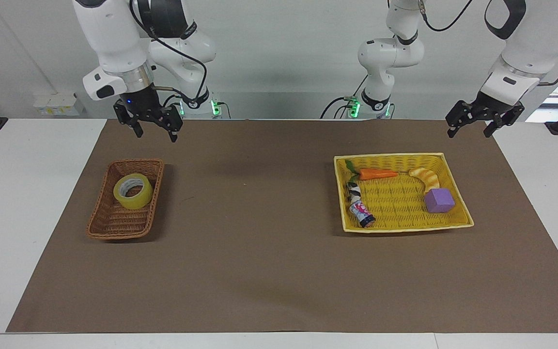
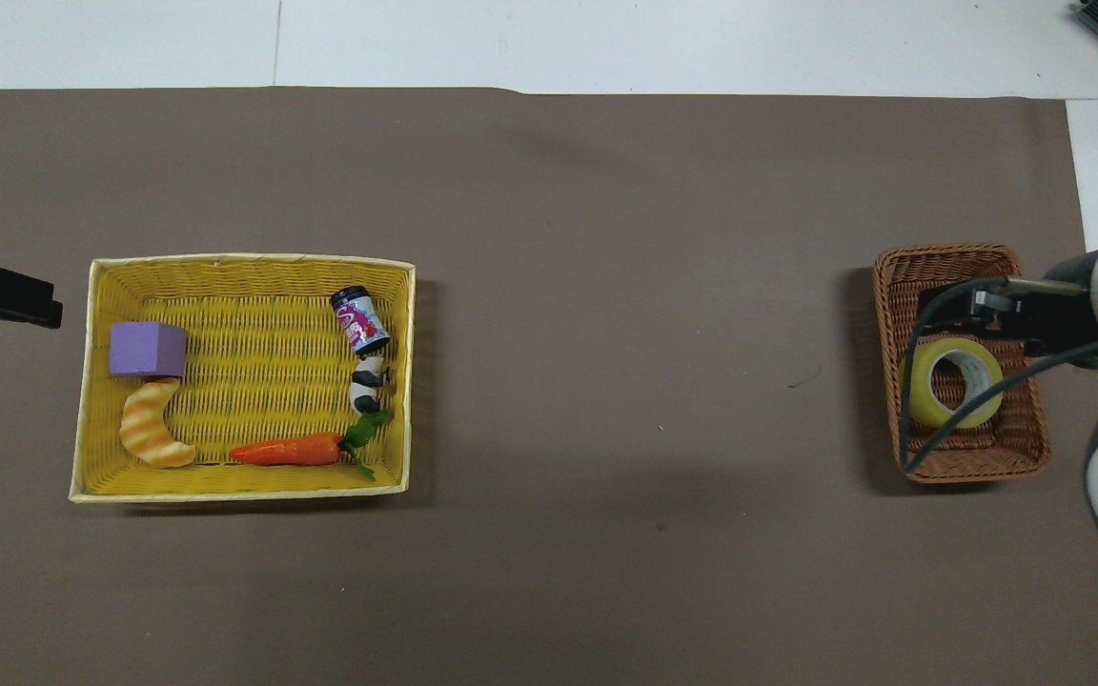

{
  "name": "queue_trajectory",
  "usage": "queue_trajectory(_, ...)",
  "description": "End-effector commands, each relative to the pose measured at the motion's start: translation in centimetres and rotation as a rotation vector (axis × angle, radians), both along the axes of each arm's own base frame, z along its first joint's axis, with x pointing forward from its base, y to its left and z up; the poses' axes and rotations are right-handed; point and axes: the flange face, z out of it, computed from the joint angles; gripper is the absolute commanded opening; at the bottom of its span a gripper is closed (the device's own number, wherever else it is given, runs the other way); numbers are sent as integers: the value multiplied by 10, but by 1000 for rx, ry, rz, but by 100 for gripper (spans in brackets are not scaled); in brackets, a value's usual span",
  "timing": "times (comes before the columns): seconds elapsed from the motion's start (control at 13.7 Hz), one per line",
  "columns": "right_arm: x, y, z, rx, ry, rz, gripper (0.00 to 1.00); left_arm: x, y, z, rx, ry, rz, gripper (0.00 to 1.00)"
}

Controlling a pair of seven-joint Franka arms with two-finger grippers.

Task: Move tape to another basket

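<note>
A brown mat point(image 1: 279, 252) covers a white table. At the right of the facing view sits a yellow tray point(image 1: 458, 224) holding a carrot point(image 1: 376, 173), a croissant point(image 1: 426, 178), a purple block point(image 1: 439, 200) and a small can point(image 1: 361, 213). At the left of that view sits the brown basket point(image 1: 114, 225), with the tape point(image 1: 133, 191) lying flat inside it, hole upward. The right gripper point(image 1: 153, 132) hangs empty at upper left, fingers spread apart, above the mat's edge. The left gripper point(image 1: 470, 128) hangs at upper right, also spread and empty, above the mat's corner.
</note>
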Motion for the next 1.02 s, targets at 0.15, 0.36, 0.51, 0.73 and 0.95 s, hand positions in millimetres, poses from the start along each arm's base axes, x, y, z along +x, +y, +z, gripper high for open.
queue_trajectory(0.15,-9,-28,64,7,-3,-12,100,-4,3,5,5,-14,0,100)
queue_trajectory(0.36,-11,-29,48,27,34,17,100,-3,3,17,5,-22,-2,100)
queue_trajectory(0.51,-10,-28,49,38,28,23,100,-9,3,14,17,44,-4,100)
queue_trajectory(0.73,-11,-35,52,41,29,10,100,-14,4,28,16,32,-8,100)
queue_trajectory(0.95,-15,-48,49,26,84,84,100,-16,8,27,15,35,7,100)
